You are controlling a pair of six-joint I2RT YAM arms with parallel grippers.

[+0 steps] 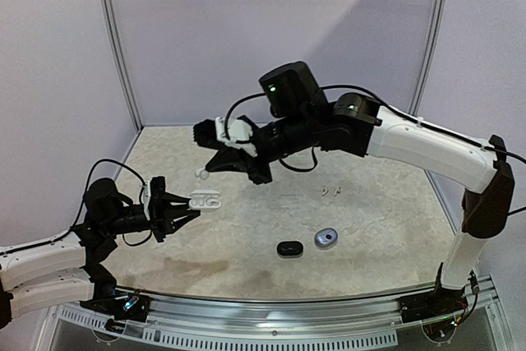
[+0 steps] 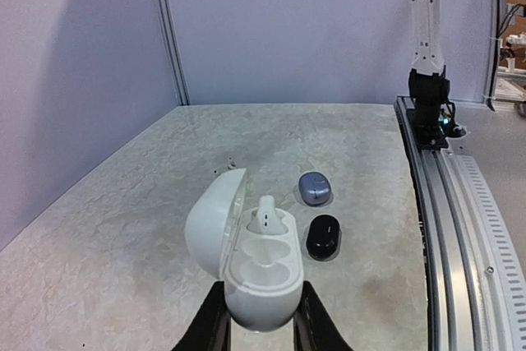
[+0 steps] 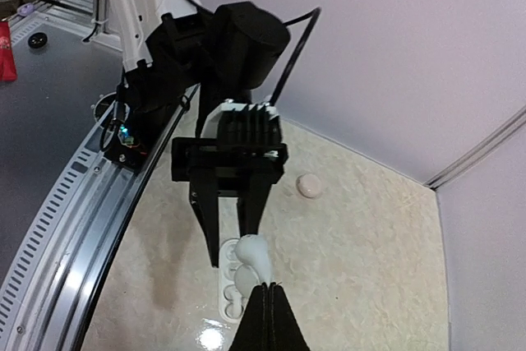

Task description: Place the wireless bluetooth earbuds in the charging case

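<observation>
My right gripper [image 3: 267, 295] is pinched shut on a white earbud [image 3: 251, 254]. It hangs from the fingertips well above the open case [image 3: 233, 289], and in the right wrist view it is not yet touching it. My left gripper [image 2: 260, 322] has its fingers closed on the case from both sides near the front. The lid stands up on the left, and both sockets face up toward the incoming arm.

Inside, a seated earbud [image 2: 268, 214] fills the far socket, stem up. The near socket is bare. So I judge this case half done: one bud is in, and the other is in my grasp over the gap but not yet lowered or released. What is left here is to line the bud up with the near socket, press it home and let go.

Farther out on the table [image 1: 370, 219], a grey case [image 2: 315, 187] and a black case [image 2: 323, 237] lie shut, just beside each other and apart from the white one. Neither arm is near them, so I take them as untouched. A few dark specks [image 1: 330, 192] farther back may be more earbuds, but they are too small in the top view for me to be sure.
</observation>
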